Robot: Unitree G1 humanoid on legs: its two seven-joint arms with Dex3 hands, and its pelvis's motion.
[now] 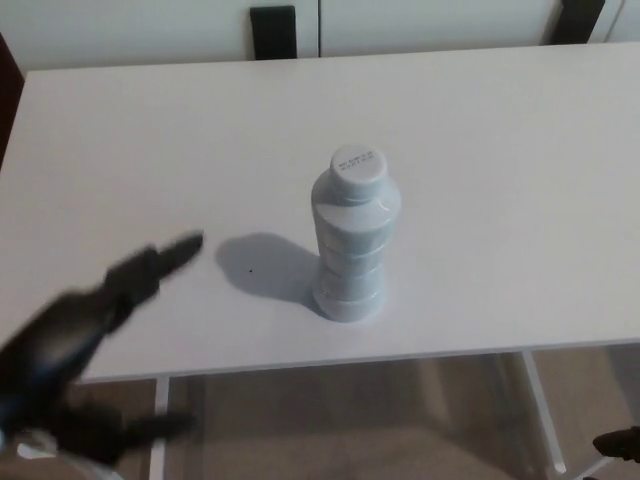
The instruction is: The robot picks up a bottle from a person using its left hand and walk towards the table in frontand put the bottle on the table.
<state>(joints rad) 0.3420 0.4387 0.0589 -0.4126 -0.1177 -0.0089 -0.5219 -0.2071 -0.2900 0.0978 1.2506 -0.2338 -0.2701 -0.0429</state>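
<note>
White table [500, 150] pretty much fills the view. The white capped bottle [352, 235] stands upright near the front edge, roughly halfway along it, with nothing touching it. The left hand [85, 320] is a blur over the front-left corner, apart from the bottle, fingers [178, 246] spread and holding nothing.

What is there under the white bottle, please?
The bottle stands upright on the white table. The table surface directly beneath its base is covered, so nothing there can be seen.
</note>
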